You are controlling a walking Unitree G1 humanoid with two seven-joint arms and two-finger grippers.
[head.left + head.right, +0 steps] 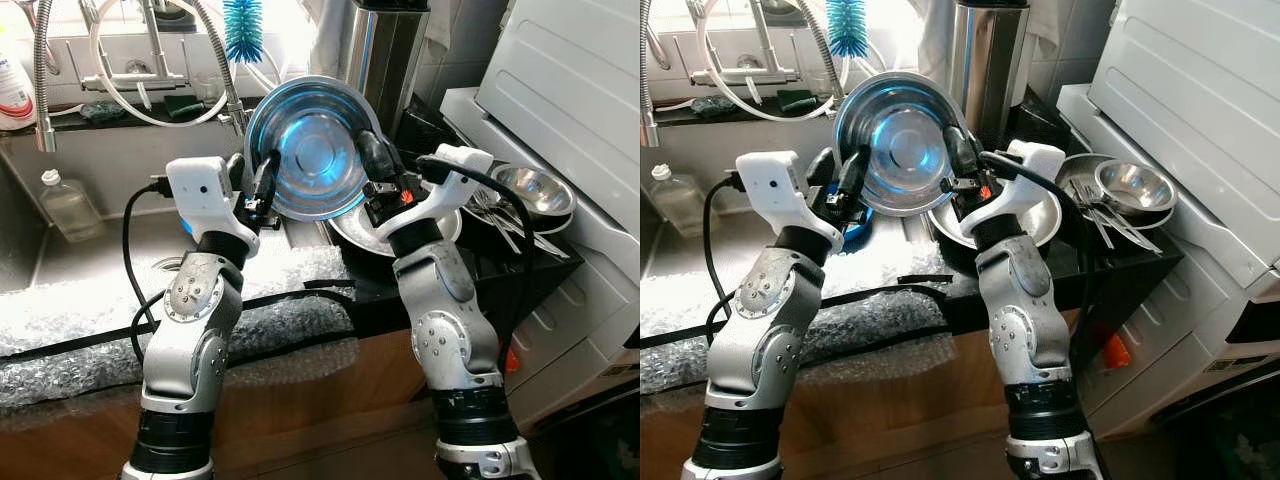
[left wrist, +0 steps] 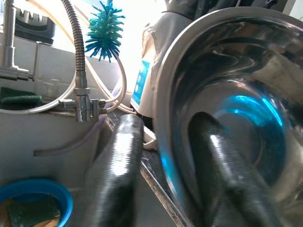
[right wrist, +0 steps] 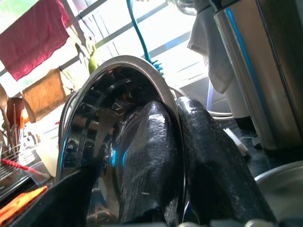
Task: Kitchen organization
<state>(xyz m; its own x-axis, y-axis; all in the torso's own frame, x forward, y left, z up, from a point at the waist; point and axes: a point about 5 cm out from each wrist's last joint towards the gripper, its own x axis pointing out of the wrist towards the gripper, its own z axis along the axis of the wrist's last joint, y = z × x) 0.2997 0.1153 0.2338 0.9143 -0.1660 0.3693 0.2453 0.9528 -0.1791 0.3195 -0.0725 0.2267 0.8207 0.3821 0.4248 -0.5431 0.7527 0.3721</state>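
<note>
A shiny steel bowl point(image 1: 315, 145) is held up on edge above the counter, its hollow facing me. My left gripper point(image 1: 262, 185) is open around its left rim, one finger point(image 2: 227, 175) inside the bowl point(image 2: 236, 109) and the other finger point(image 2: 116, 175) behind it. My right gripper point(image 1: 372, 165) is shut on the right rim, again with one finger point(image 3: 147, 161) inside the bowl point(image 3: 109, 94) and one finger point(image 3: 208, 165) outside. The bowl hangs over a wide steel dish point(image 1: 350, 232) on the dark counter.
A small steel bowl point(image 1: 535, 190) and loose cutlery point(image 1: 505, 225) lie to the right, beside a white appliance point(image 1: 570, 80). Behind stand a steel canister point(image 1: 385, 55), a blue brush point(image 1: 242, 28) and tap hoses. The sink point(image 1: 90, 250) with a plastic bottle point(image 1: 68, 205) is at the left; bubble wrap point(image 1: 150, 330) covers the front edge.
</note>
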